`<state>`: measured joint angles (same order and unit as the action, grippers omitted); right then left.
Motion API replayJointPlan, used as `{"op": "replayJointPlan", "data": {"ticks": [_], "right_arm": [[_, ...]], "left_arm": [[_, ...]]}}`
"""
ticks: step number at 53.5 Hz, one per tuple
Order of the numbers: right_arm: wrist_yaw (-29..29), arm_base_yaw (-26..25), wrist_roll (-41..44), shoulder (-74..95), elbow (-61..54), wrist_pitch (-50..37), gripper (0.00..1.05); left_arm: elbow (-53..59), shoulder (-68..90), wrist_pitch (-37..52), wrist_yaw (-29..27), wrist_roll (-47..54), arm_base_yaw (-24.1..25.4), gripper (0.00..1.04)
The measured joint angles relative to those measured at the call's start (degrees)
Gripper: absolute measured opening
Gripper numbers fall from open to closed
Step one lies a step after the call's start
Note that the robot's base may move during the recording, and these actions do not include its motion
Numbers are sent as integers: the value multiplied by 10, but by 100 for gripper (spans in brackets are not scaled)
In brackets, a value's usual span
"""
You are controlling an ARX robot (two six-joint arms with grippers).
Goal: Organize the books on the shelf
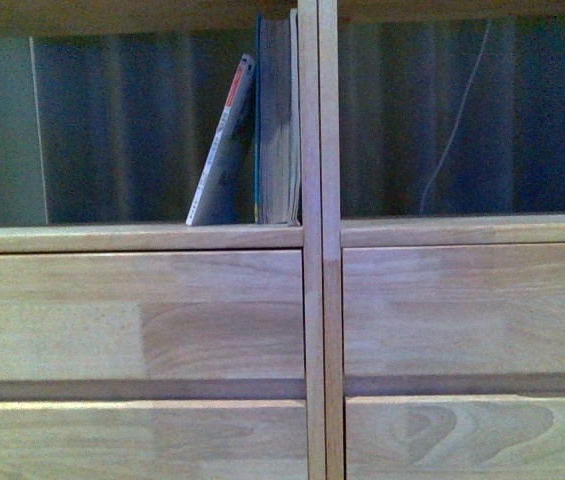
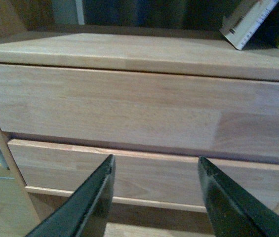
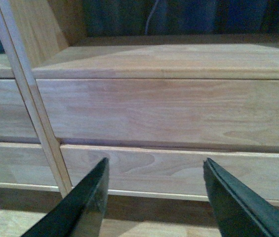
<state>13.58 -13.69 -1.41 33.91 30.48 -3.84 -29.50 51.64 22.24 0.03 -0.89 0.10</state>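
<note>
- The shelf (image 1: pixel 312 300) fills the front view: two columns split by a double upright, an open compartment above two drawer fronts on each side.
- Both books are in the left open compartment, at its right end, against the upright.
- The teal book (image 1: pixel 277 120) stands upright, its yellowed page edges touching the upright.
- The white paperback (image 1: pixel 222 145) tilts — its top rests on the teal book, its foot sits further left on the board.
- The right open compartment shows only a dark curtain behind it and a thin pale cord (image 1: pixel 457 120) hanging down.
- Neither arm shows in the front view.
- Left gripper (image 2: pixel 156 197): jaws wide apart, nothing between them, low before the left column's drawer fronts; the paperback's lower corner (image 2: pixel 248 22) shows on the board above.
- Right gripper (image 3: pixel 156 197): jaws wide apart and empty too — low before the right column's drawer fronts, the double upright just beside it.
</note>
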Motion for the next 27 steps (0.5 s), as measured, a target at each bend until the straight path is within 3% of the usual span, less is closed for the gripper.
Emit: {"op": "replayJointPlan", "data": {"ticks": [9,12,17,27], "right_arm": [[-48,48,9,-64,-108,-38,18],[-62,60,9,-83,-138,-45,4],[-122,107,11,-112,-175,-52,3],[-134,134,12,-144,-212,-58,3]], "left_arm": [[103,-63,37,0,2,0,6],[131,-83,42,0,3,0,3],[168,-116,46,0,4,0,3],[205,-158,45,0,4,0,3]]}}
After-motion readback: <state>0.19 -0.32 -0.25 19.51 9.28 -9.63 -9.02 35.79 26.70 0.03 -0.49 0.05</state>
